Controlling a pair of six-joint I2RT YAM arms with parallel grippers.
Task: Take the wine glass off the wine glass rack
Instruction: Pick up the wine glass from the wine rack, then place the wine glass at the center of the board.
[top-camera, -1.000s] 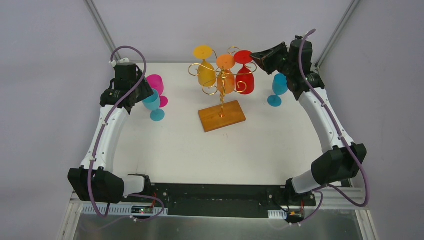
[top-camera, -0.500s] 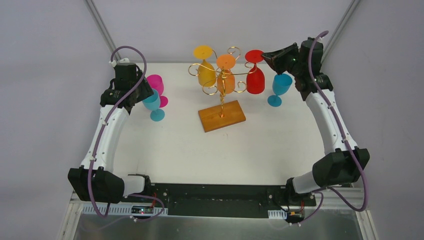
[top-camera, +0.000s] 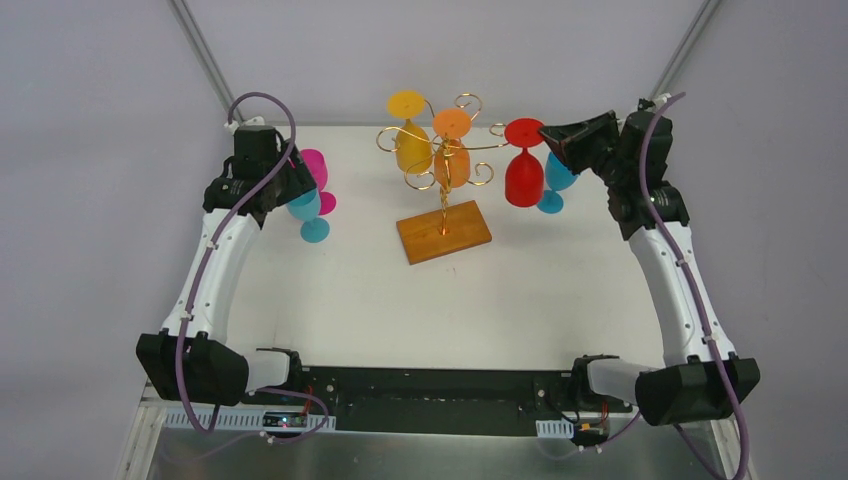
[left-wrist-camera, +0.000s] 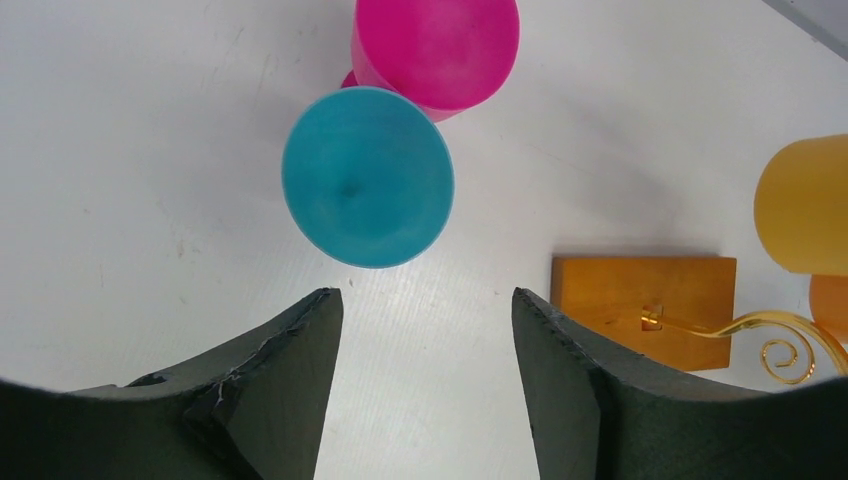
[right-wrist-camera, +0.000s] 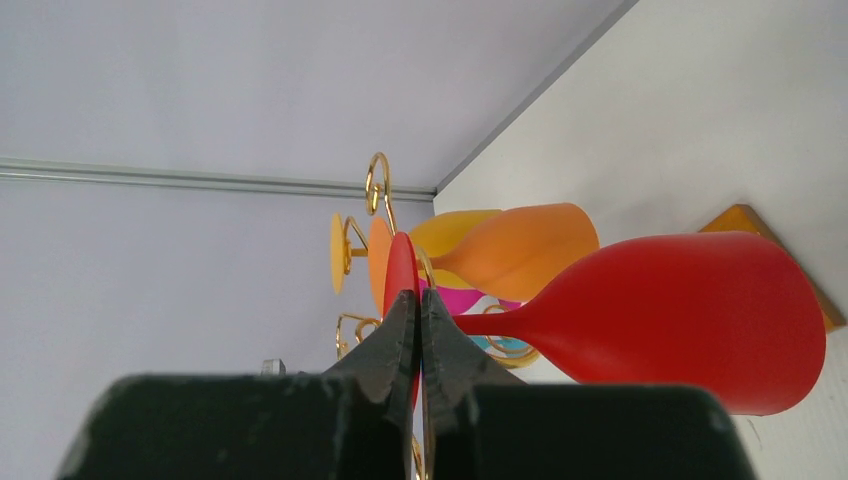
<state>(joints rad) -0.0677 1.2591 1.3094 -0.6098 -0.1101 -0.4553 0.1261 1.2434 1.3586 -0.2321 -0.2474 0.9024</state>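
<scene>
The white tabletop (top-camera: 400, 300) fills the middle of the top view. The left arm (top-camera: 215, 260) reaches up the left side of that view and the right arm (top-camera: 675, 280) up the right side.

The rack (top-camera: 443, 232) stands at upper centre, its wooden base on the tabletop and its gold curls above. We see a yellow glass (top-camera: 413, 150) and an orange glass (top-camera: 452, 160) hanging bowl-down from it, side by side.

The red glass (top-camera: 524, 180) hangs bowl-down just right of the rack's rightmost curl. In the top view the glass's foot meets the right end of that curl. It is held up off the tabletop and partly covers the right blue glass (top-camera: 560, 172), which stands upright behind it.

At upper left, a pink glass (top-camera: 312, 168) and the left blue glass (top-camera: 305, 210) stand upright, close together, well apart from the rack.

The right fingers (right-wrist-camera: 408, 320) are pressed together on the rim of the red glass's foot, which we see pinched between the tips in the right wrist view. The left fingers (left-wrist-camera: 318, 320) are spread wide with nothing between them. They hang above the tabletop, and in the left wrist view the left blue glass sits just beyond their tips at upper centre.
</scene>
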